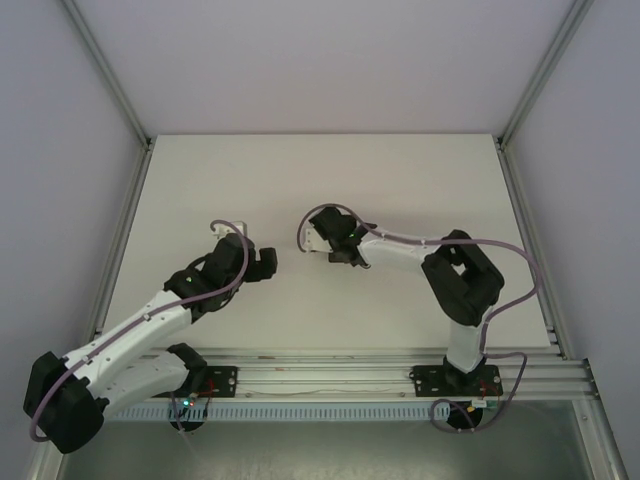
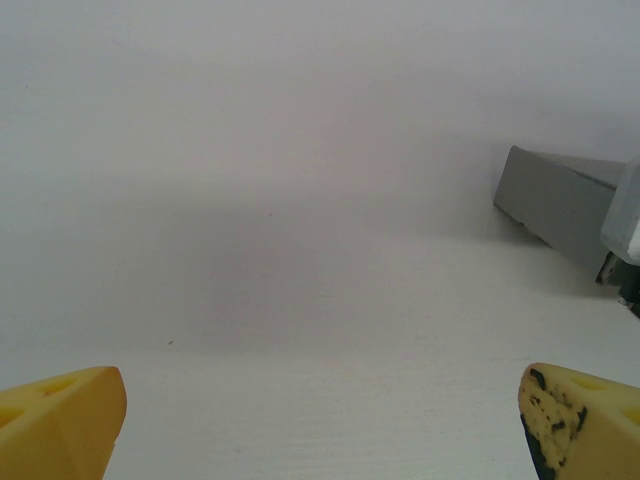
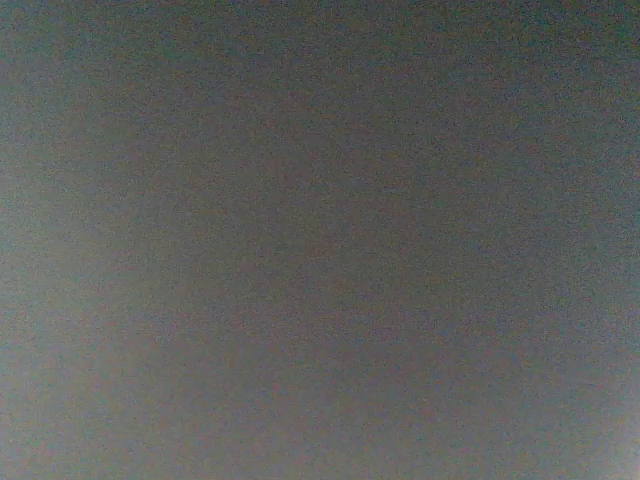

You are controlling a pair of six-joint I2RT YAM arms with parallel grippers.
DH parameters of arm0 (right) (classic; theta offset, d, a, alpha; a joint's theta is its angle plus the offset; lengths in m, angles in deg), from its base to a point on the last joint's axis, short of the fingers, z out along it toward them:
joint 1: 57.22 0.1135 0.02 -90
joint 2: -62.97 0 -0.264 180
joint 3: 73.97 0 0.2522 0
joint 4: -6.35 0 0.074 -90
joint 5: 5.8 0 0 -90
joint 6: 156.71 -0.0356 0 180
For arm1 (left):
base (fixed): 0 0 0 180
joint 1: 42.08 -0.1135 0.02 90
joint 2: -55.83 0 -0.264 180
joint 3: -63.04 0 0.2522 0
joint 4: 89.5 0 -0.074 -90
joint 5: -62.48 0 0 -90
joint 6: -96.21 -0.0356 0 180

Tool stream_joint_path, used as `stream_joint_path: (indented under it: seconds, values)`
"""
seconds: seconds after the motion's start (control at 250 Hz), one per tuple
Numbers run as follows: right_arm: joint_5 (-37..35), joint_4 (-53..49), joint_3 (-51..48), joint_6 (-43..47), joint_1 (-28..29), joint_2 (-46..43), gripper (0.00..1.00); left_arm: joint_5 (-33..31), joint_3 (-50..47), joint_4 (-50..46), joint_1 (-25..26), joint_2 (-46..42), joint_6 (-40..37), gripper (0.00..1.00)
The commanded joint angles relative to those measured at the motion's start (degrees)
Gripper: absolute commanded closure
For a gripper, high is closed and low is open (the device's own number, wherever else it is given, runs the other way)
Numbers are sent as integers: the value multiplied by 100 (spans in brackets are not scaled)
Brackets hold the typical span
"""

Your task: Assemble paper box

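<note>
Paper box by right end effector (grip unclear); left end effector spread, outstretched.

Two arms are counted: a left arm and a right arm. One grey box is shown. Two yellow fingers are seen in the left wrist view. One table and one rail are recorded, with two bases counted on the rail.
</note>
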Motion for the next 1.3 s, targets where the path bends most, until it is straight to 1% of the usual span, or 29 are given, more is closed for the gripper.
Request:
stream_joint_path:
  seconds: [0.0,0.084,0.192,0.288,0.456,0.508,0.576,0.636,0.66,0.691,0.755,0.819,0.891,0.931,0.959,0.991,1.035,1.083,1.119,1.171,1.227,1.267,1.299]
  values:
    - [-212,-96,-210,-132,162,-367,16,-248,-1,-34,-21,-161,73,0]
    - [-140,-422,-314,-380,240,-551,7,-255,3,-34,-25,-203,71,0]
    - [75,-706,-465,-762,306,-842,0,-58,59,-53,-27,-232,72,0]
    - [309,-1095,-588,-1050,393,-1139,0,85,72,-49,-25,-279,48,0]
    - [817,-1704,-721,-1364,443,-1764,0,60,181,-63,-25,-286,50,0]
    - [892,-1664,-863,-1349,443,-2011,0,11,213,17,-25,-258,44,0]
    - [886,-1364,-1096,-1431,380,-2329,0,-139,244,201,-25,-215,-18,0]
    - [881,-1022,-1289,-1718,241,-2602,0,-544,253,360,-40,-149,-74,0]
    - [877,-893,-1354,-1899,148,-2706,0,-678,261,414,-75,-118,-91,0]
    - [884,-751,-1427,-2193,8,-2841,0,-627,271,515,-218,-82,-205,0]
    - [997,-295,-1683,-2766,-354,-3151,0,-361,240,764,-711,8,-329,0]
    - [963,511,-2117,-3409,-787,-3507,0,-324,84,1194,-1240,130,-486,0]
    - [1077,1192,-2548,-4202,-1433,-3889,0,-427,-176,1819,-1814,288,-585,0]
    - [1114,1460,-2740,-4654,-1830,-3986,0,-282,-319,2170,-2140,372,-666,0]
    - [1163,1642,-2902,-4949,-2114,-4239,0,-175,-441,2442,-2330,425,-799,0]
    - [1220,1889,-3108,-5211,-2441,-4403,0,-234,-590,2773,-2491,495,-933,0]
    - [1270,2343,-3438,-5542,-2853,-4580,0,-500,-853,3311,-2608,601,-1156,0]
    - [1524,2886,-3820,-5742,-3315,-4701,0,-799,-1188,4087,-2673,758,-1569,0]
    - [1582,3258,-4058,-5872,-3567,-4724,0,-746,-1087,3857,-2776,775,-1615,0]
    - [1468,3508,-4228,-6013,-3803,-4686,0,-667,-1070,4052,-2820,846,-1993,0]
    - [1277,3808,-4380,-6106,-3934,-4553,0,-769,-1284,4727,-2820,957,-2320,0]
    - [1223,4183,-4512,-6277,-4056,-4408,0,-903,-1426,5069,-2846,1028,-2312,0]
    - [1235,4554,-4626,-6443,-4172,-4264,0,-711,-1525,5215,-2917,1057,-2279,0]
